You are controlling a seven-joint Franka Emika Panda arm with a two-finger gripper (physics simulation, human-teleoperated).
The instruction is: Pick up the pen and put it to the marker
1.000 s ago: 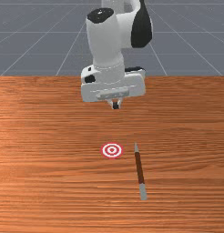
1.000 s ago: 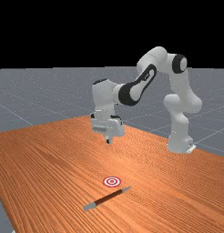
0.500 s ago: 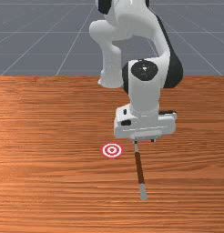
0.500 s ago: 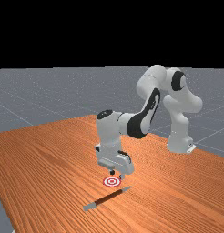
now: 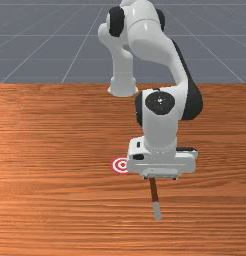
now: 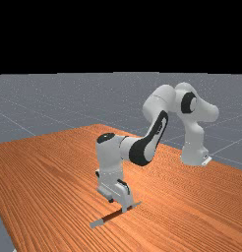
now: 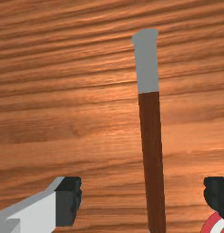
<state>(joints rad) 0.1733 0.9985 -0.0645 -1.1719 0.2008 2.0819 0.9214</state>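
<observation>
Jaws apart, my gripper (image 7: 142,198) straddles the pen (image 7: 151,136), to the front view's right of the marker (image 5: 120,165). Approach nearly done; grasp, placing remain.

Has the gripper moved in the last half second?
Yes. In the front view, the gripper has come toward the camera, its fingertips going from higher in the picture than the target's middle to lower.

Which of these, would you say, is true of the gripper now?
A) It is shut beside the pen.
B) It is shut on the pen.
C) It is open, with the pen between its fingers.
C: in the wrist view, a gap shows between the pen and each finger of the gripper.
</observation>
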